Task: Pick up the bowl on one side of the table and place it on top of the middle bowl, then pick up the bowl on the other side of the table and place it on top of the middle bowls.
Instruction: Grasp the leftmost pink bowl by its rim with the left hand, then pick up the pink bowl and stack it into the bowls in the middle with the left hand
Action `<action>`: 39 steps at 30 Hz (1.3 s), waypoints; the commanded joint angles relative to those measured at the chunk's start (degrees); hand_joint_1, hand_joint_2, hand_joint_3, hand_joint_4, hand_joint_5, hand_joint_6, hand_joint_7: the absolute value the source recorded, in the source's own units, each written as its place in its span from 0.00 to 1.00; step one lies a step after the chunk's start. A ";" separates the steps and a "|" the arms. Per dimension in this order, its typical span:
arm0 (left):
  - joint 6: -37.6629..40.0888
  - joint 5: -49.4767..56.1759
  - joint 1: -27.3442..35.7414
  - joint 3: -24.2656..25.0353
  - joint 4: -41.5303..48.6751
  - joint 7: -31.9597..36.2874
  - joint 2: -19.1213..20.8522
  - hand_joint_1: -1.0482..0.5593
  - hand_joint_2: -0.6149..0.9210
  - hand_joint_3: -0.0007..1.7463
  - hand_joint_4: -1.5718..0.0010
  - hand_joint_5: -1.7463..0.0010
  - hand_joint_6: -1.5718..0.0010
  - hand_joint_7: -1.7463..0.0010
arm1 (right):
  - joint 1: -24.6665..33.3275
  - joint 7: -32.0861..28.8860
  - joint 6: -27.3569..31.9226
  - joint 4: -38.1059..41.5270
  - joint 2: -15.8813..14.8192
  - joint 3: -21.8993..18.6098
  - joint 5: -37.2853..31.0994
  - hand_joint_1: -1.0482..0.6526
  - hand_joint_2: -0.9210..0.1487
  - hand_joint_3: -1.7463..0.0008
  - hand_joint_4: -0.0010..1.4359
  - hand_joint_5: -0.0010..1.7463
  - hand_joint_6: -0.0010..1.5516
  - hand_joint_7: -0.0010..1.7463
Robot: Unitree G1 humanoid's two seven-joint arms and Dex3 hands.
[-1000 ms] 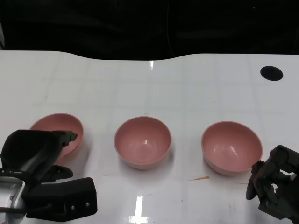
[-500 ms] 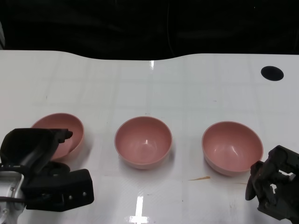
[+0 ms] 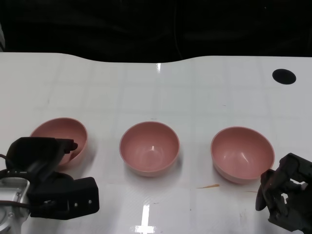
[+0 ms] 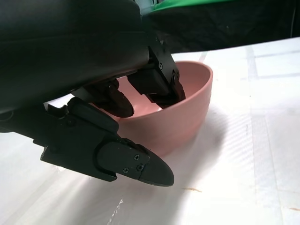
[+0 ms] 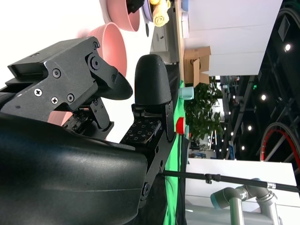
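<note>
Left hand (image 3: 46, 168) lower than before, fingers (image 4: 157, 82) inside left bowl (image 3: 61, 139) rim (unclosed); right hand (image 3: 287, 197) unchanged, curled, empty.

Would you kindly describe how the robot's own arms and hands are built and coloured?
Both hands are matt black: the left hand has a rounded shell, blocky finger links and small screw heads; the right hand looks knobbly and jointed. A silver forearm with a thin black cable shows behind the left hand.
</note>
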 commanded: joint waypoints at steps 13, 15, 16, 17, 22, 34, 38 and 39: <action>-3.37 -4.50 -2.78 -1.42 10.78 7.12 -2.82 0.51 0.99 0.00 0.38 0.96 0.36 0.97 | 0.44 -0.91 -0.75 -0.25 -0.21 -0.02 -0.48 0.60 0.30 0.37 0.65 0.96 0.56 0.80; -3.66 -6.20 -2.72 -0.83 11.04 6.88 -3.21 0.56 0.99 0.00 0.29 0.94 0.32 0.97 | 0.67 -1.01 -0.29 -0.71 -0.29 0.08 -0.22 0.60 0.30 0.37 0.64 0.96 0.56 0.81; -3.86 -6.53 -2.70 -0.82 11.10 7.18 -3.26 0.57 0.99 0.00 0.26 0.93 0.30 0.96 | 0.71 -1.04 -0.17 -0.80 -0.31 0.10 -0.08 0.60 0.30 0.37 0.64 0.96 0.56 0.81; -4.49 -6.57 -2.59 -1.01 11.10 8.16 -3.15 0.59 0.99 0.00 0.22 0.91 0.29 0.96 | 0.69 -1.00 -0.28 -0.71 -0.27 0.09 0.03 0.61 0.30 0.37 0.64 0.96 0.56 0.81; -5.96 -7.15 -1.45 -0.89 7.91 10.31 -2.20 0.63 1.00 0.05 0.52 0.03 0.61 0.10 | 0.76 -1.22 -0.06 -1.02 -0.37 0.26 -0.22 0.60 0.28 0.38 0.64 0.96 0.56 0.81; -7.21 -9.72 2.86 3.89 -8.72 7.12 1.70 0.67 0.99 0.09 0.55 0.00 0.63 0.04 | -0.14 -0.74 -3.53 2.51 -0.44 -0.05 -1.27 0.61 0.28 0.38 0.66 0.96 0.55 0.84; -5.79 -9.17 4.51 5.69 -16.76 4.59 2.60 0.67 0.99 0.09 0.54 0.00 0.63 0.03 | -0.08 -0.87 -3.41 2.75 -0.48 0.00 -1.39 0.60 0.28 0.39 0.65 0.96 0.54 0.83; -4.91 -8.94 4.87 6.18 -19.62 3.02 3.10 0.66 1.00 0.09 0.53 0.00 0.62 0.03 | -0.10 -0.85 -3.46 2.86 -0.46 0.00 -1.40 0.60 0.28 0.40 0.65 0.96 0.54 0.83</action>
